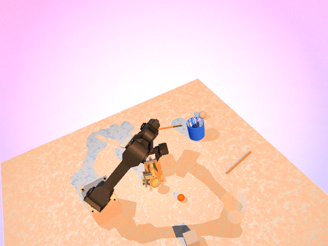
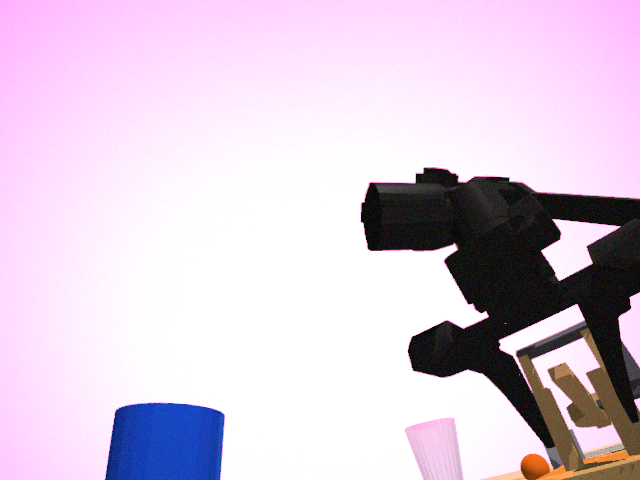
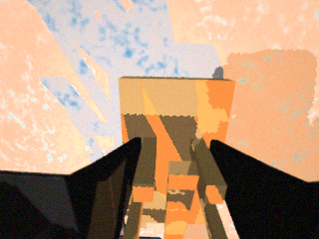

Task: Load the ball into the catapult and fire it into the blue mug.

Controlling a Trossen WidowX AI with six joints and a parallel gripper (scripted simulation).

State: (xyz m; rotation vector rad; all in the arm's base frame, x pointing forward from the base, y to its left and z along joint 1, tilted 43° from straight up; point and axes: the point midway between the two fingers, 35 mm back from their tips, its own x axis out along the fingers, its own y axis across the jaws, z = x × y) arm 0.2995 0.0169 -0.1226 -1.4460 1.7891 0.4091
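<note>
The wooden catapult (image 1: 159, 173) (image 2: 550, 408) (image 3: 159, 95) stands on the table in front of the arm. Its cup end faces the near side and its frame end the far side; the mug is off to the right of that line. My gripper (image 2: 593, 434) (image 3: 174, 144) is low over the catapult and shut on its frame, one finger at the outer side of each upright. In the top view the arm hides most of the fingers. The orange ball (image 1: 181, 197) (image 2: 534, 466) lies on the table, outside the catapult's cup. The blue mug (image 1: 196, 132) (image 2: 165, 444) stands upright at the far right.
A pale ball (image 1: 202, 114) lies behind the mug. One stick (image 1: 166, 127) lies left of the mug, another stick (image 1: 238, 162) to its right. A clear ribbed cup (image 1: 234, 209) (image 2: 436, 449) stands at the near right. A beige block (image 1: 191, 237) is at the near edge of view.
</note>
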